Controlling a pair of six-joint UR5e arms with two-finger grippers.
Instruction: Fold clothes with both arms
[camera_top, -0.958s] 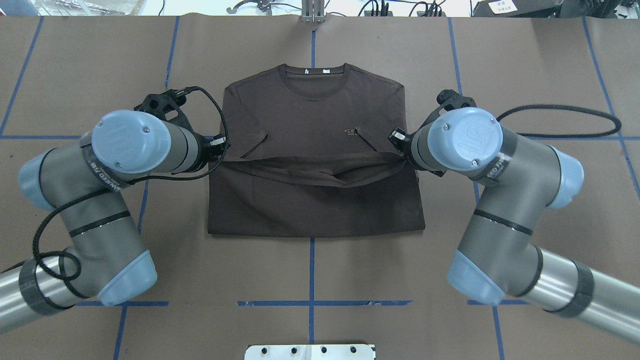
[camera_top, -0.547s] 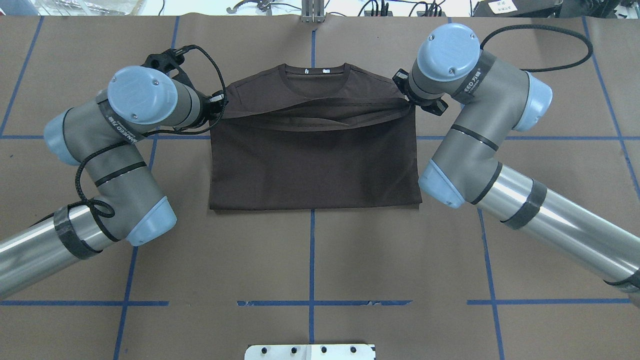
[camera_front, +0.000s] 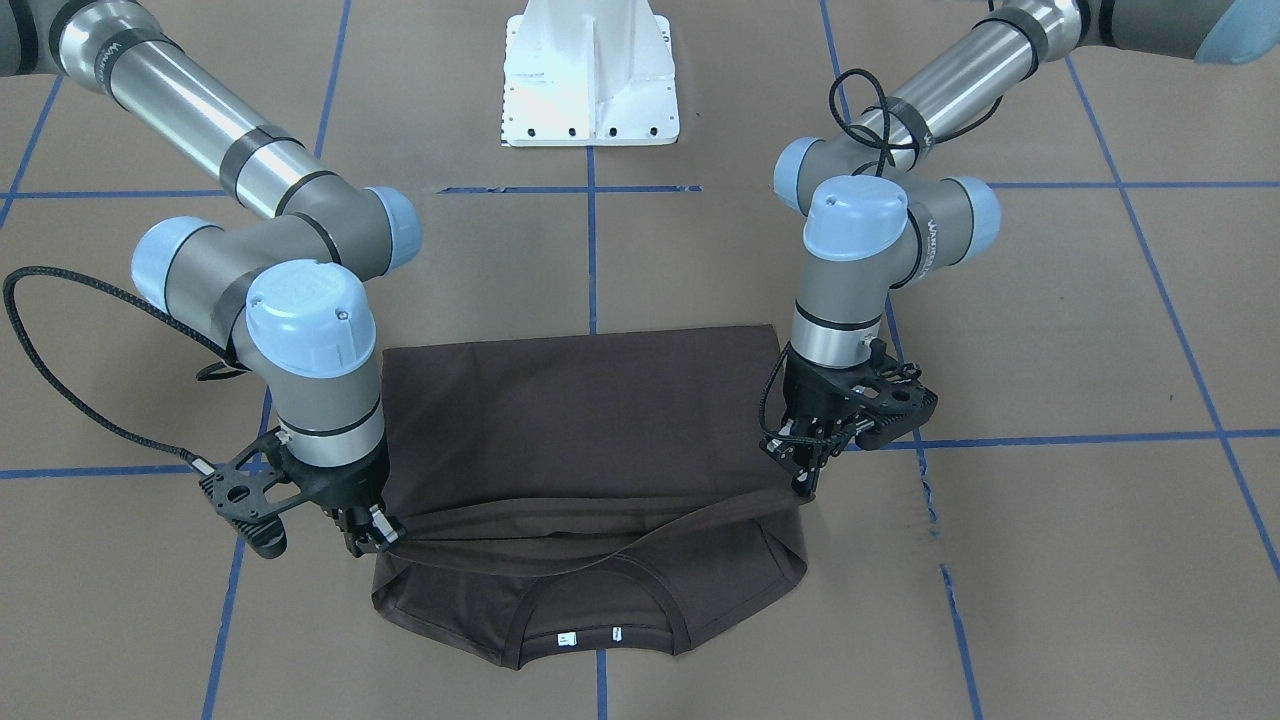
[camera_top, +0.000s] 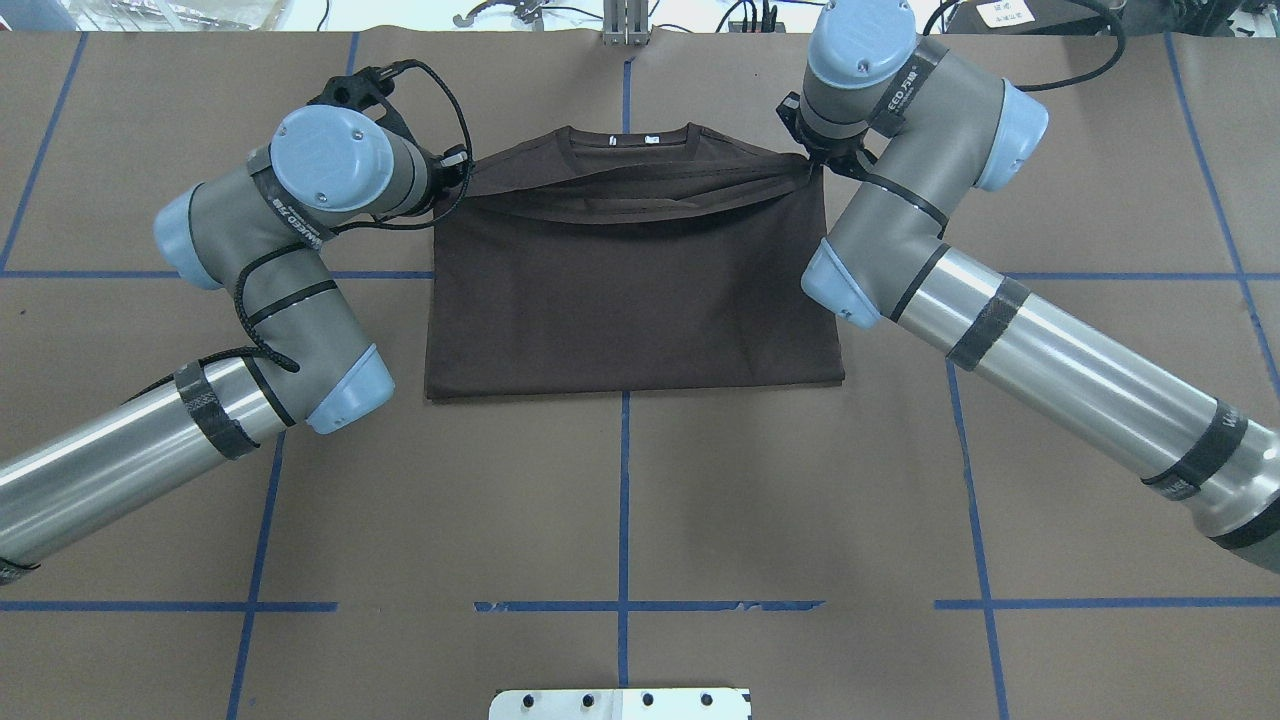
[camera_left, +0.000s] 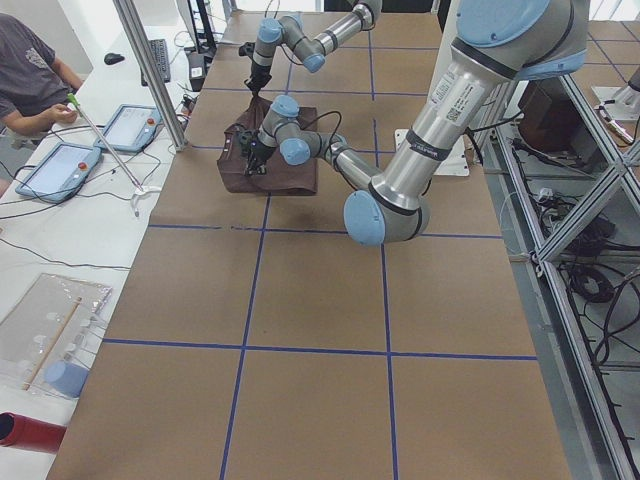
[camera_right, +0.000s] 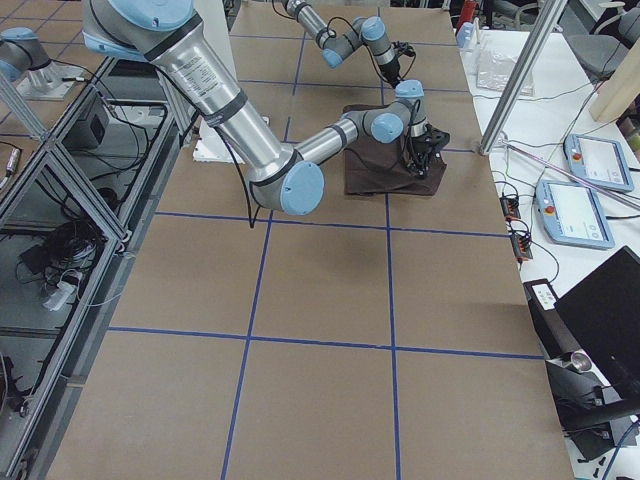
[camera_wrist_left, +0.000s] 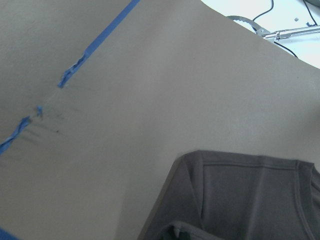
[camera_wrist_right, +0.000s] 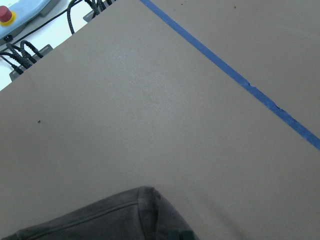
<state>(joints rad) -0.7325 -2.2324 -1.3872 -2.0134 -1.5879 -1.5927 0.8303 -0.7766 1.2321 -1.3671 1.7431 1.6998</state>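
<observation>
Mid-table, far side: dark brown T-shirt (camera_top: 630, 290) lies on the brown-paper table (camera_top: 620, 500), lower half doubled over twd the collar (camera_front: 590, 645). Left gripper (camera_front: 803, 482) is clenched on one hem corner; right gripper (camera_front: 372, 535) is clenched on the other. Hem (camera_top: 620, 205) spans btwn them, just short of the collar, sagging mid-span.

Judgement: fold is at lay-down stage. Recommend:
- Spread grippers slightly apart to take out the sag.
- Hold both at equal height.
- Bring hem level w/ shoulder line and lower together.
- Let go only once cloth rests flat.

Risk: uneven let-go skews the edge; slack centre may crease.
</observation>
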